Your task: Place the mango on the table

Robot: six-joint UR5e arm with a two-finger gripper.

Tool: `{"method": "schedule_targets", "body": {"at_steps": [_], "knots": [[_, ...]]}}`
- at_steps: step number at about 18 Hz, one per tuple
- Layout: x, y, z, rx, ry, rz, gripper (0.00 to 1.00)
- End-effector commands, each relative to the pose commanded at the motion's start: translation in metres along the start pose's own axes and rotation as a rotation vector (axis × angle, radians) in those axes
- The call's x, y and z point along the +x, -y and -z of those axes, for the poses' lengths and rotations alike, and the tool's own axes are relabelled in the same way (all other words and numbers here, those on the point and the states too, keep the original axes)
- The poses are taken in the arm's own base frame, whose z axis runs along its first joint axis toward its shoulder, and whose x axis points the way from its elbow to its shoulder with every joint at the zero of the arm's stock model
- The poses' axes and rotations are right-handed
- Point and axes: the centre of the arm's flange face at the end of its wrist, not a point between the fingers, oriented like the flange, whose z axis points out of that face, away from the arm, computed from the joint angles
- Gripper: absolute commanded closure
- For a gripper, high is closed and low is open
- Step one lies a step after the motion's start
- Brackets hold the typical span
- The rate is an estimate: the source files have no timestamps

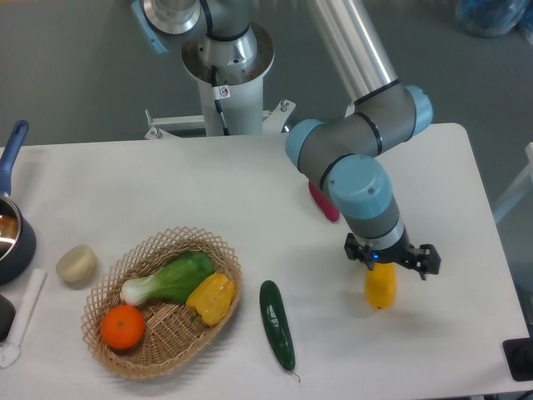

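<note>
Right of the cucumber (277, 324), your tool (388, 265) is above the mango (381, 287), which is on its side at or just above the desk (250, 192); contact unclear. If it is resting there, a nudge likely rolls that smooth oval to the left or right.

No readable text, brand name, number or sign appears anywhere in this view. A small white sticker with a red mark (221, 92) sits on the robot's pedestal column (226, 100) behind the desk (250, 192), but it is too small and blurred to make out any letters. The arm's joints, the produce and the woven basket (218, 321) carry no visible lettering or labels.
</note>
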Motion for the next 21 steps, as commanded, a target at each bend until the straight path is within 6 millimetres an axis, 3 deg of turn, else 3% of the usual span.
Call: {"method": "schedule_targets", "body": {"at_steps": [5, 7, 12, 17, 19, 21], "knots": [[-0.04, -0.045, 0.054, 0.046, -0.065, -0.126, 0.0], [-0.045, -0.061, 0.061, 0.034, -0.098, -0.205, 0.0], [-0.067, -0.109, 0.097, 0.086, -0.134, -0.279, 0.0], [-0.089, -0.161, 0.111, 0.134, -0.166, -0.371, 0.0], [-0.094, -0.176, 0.111, 0.153, -0.167, -0.389, 0.0], [-0.094, -0.178, 0.113, 0.171, -0.166, -0.392, 0.0]]}}
